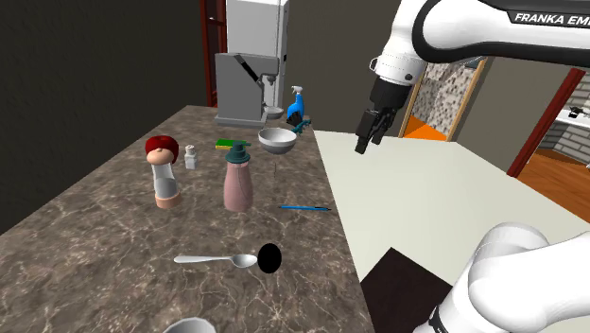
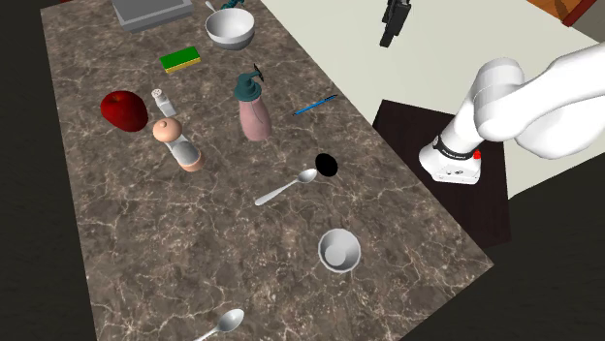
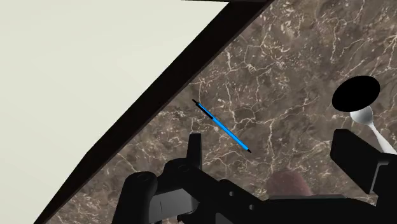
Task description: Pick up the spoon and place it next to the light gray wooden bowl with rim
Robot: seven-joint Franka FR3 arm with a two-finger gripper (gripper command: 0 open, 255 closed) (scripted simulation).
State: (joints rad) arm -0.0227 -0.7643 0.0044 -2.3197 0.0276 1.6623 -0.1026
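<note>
- The gripper (image 1: 365, 144) is hanging in the air with its jaws spread wide apart, and they are gripping nothing.
- The spoon (image 1: 216, 258) is lying flat on the marbled counter (image 1: 95, 236), well below the jaws and apart from them.
- In the wrist view its long axis is running away from one finger (image 3: 353, 156). The handle is coming toward that finger, and the bowl end is pointing away, just beside a black disc (image 3: 356, 94).
- A blue pen (image 3: 222, 127) is lying on the counter beyond the jaws, nearer to the other finger.

Shoulder and overhead second exterior views share the countertop (image 1: 95, 236).
</note>
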